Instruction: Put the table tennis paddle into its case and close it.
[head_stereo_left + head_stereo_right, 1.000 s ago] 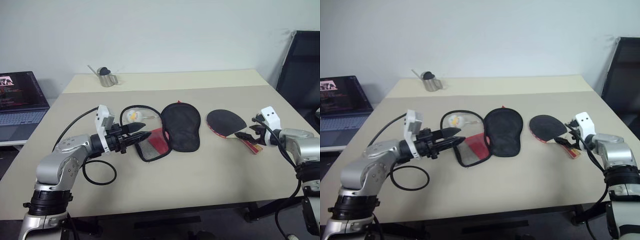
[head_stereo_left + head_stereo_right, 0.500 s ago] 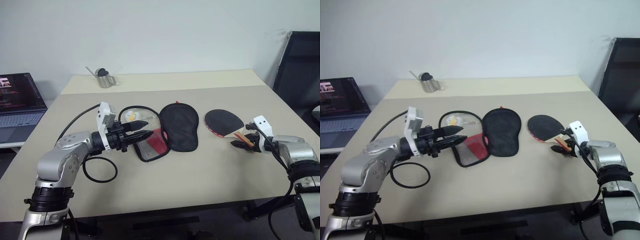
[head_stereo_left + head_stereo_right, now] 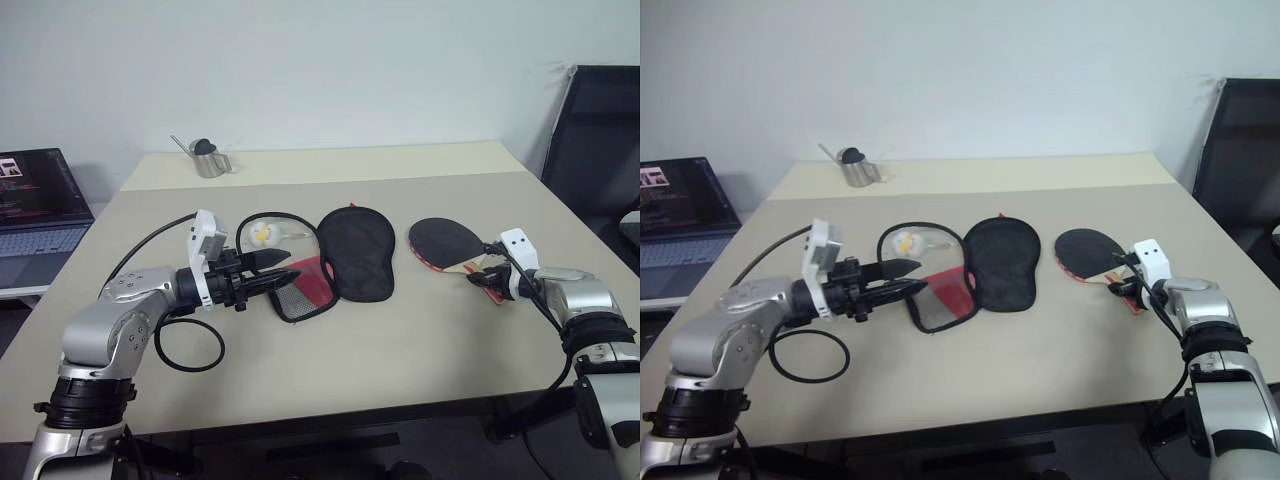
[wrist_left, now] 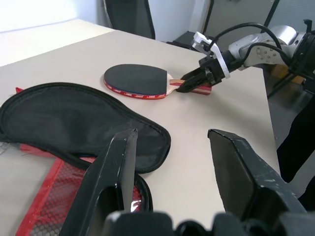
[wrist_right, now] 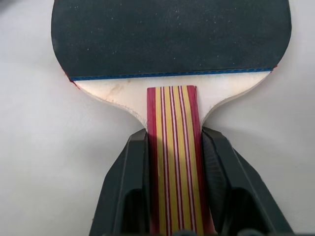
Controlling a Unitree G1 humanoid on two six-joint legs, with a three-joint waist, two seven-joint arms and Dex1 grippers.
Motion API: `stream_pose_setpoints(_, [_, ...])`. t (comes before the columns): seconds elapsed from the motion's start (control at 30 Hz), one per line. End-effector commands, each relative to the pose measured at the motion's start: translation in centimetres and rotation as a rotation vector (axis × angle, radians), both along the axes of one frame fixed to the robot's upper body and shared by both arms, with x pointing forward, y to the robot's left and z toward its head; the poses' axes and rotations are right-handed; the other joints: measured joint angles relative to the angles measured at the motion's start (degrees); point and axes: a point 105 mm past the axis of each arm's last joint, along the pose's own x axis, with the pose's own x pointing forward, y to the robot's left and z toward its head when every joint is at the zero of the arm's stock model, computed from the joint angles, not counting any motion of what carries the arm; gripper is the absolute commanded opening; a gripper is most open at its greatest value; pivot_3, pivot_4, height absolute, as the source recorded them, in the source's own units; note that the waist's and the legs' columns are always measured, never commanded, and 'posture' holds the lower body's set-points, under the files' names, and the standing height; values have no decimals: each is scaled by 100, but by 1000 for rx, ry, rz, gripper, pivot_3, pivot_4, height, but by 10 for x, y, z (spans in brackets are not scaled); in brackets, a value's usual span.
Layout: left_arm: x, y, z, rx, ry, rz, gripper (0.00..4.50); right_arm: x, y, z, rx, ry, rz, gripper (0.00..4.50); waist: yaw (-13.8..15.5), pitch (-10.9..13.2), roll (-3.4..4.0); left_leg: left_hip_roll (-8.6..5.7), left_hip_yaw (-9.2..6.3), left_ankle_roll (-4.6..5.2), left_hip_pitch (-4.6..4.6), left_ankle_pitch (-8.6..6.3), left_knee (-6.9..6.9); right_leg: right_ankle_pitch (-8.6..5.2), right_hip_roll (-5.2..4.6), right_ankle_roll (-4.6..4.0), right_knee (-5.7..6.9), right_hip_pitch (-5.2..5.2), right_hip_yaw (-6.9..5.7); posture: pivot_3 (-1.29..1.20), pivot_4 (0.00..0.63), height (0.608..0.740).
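With its handle clamped by the right gripper (image 5: 173, 196), the paddle (image 3: 447, 243) should lift stiffly and lightly; left gripper (image 3: 283, 271) agape beside the limp case (image 3: 340, 259).

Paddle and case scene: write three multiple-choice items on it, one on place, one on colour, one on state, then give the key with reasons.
1. Where does the table tennis paddle lie?
A. on the table, to the right of the case
B. inside the case
C. on the laptop

2. What colour is the paddle's rubber face?
A. green
B. black
C. white

3. How is the case?
A. zipped shut
B. lying open
C. hanging off the table edge

Key: 1 A, the paddle rests on the table, apart from the case. 2 B, the right wrist view shows it black. 3 B, both halves lie spread, with the mesh pocket showing.
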Motion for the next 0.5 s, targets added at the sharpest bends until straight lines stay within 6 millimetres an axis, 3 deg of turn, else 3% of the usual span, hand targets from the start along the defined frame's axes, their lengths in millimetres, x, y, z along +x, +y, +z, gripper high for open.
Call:
stream_pose_setpoints(0.03, [-6, 9, 14, 10, -62, 22, 2501, 4, -4, 9, 13, -38, -76, 1074, 0, 0, 0, 0, 0, 0, 0, 0, 3, 0, 0, 0, 3, -1, 0, 0, 150, 740])
stream_pose_setpoints(0.27, [-10, 31, 8, 34, -46, 105, 2501, 3, 13, 46, 69, -146, -107, 1074, 27, 12, 15, -2, -5, 2, -8, 0, 4, 0, -1, -1, 14, -13, 0, 0, 150, 740])
stream_pose_setpoints(0.5, [-11, 31, 7, 35, -48, 113, 2501, -5, 48, 84, 133, -230, -79, 1074, 31, 26, 34, -1, -7, 2, -12, 0, -2, -1, -1, -1, 8, -17, -1, 0, 150, 740])
